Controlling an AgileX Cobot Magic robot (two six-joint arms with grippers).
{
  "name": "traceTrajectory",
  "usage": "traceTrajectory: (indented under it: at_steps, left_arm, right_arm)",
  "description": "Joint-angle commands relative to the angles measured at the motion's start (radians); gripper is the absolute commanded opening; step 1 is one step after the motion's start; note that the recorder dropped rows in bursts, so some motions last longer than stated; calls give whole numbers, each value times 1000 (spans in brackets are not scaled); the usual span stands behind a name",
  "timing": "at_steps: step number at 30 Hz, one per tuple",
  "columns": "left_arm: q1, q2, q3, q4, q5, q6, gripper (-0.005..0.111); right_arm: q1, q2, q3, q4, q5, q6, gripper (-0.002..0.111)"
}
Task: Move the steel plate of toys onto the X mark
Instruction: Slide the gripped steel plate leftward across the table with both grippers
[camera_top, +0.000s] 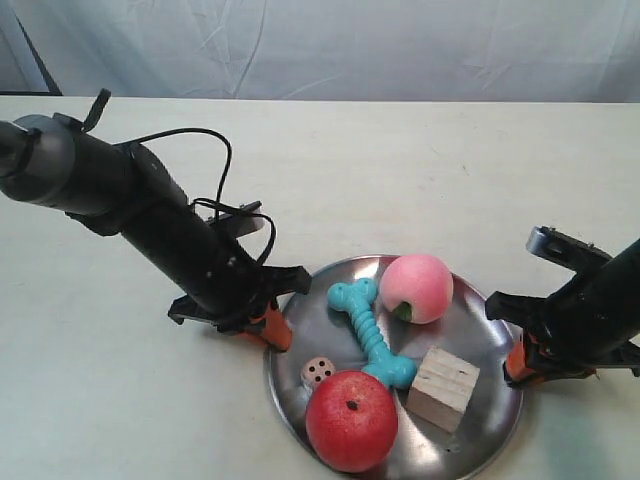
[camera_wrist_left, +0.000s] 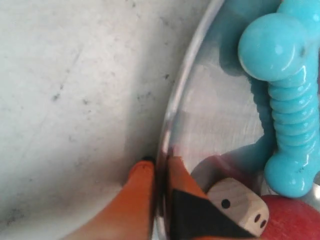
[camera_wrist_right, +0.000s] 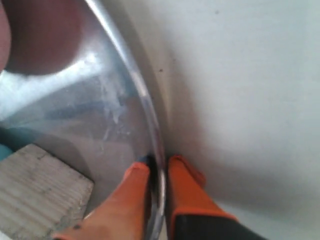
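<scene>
The steel plate (camera_top: 489, 402) sits low in the exterior view on the pale table (camera_top: 400, 170), between the two arms. Both grippers pinch its rim from opposite sides.

The left gripper (camera_wrist_left: 159, 167) is the one at the exterior view's left, beside the die. Its jaws are drawn in to a thin slit with the raised rim clamped between them. One orange finger (camera_wrist_left: 142, 185) is outside over the table and the other is inside over the metal, just beside the small spotted die (camera_wrist_left: 237, 202).

The right gripper (camera_wrist_right: 159, 162) grips the far edge the same way – jaws nearly closed, the rim sandwiched between an inner finger (camera_wrist_right: 131, 187) and an outer one. The pale wooden cube (camera_wrist_right: 35, 190) lies near the inner finger.

On the plate:
- The turquoise ridged bone (camera_top: 370, 330) lies across the middle.
- The pink peach (camera_top: 417, 288) is near the back edge.
- The red apple (camera_top: 351, 420) is at the front – touching the die and one end of the bone.

Whether the plate rests on the table or is raised off it cannot be told.
</scene>
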Motion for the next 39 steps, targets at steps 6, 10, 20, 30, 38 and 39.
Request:
traceTrajectory:
  at_steps: [6, 10, 20, 30, 38, 39]
  left_arm:
    - [104, 2, -133, 63, 84, -50, 0]
    - [189, 2, -272, 142, 132, -131, 0]
    - [295, 2, -519, 445, 141, -283, 0]
    - [411, 3, -430, 732, 147, -398, 0]
    - [445, 3, -294, 713, -15, -380, 0]
    - [445, 3, -281, 702, -35, -369, 0]
  right_arm:
    - [80, 7, -167, 122, 98, -11, -1]
    - [83, 29, -346, 104, 170, 75, -1]
    - [236, 240, -691, 102, 243, 205, -1]
    - [434, 402, -835, 100, 180, 267, -1]
    - [460, 475, -845, 102, 144, 280, -1]
    - [460, 477, -845, 102, 138, 280, -1]
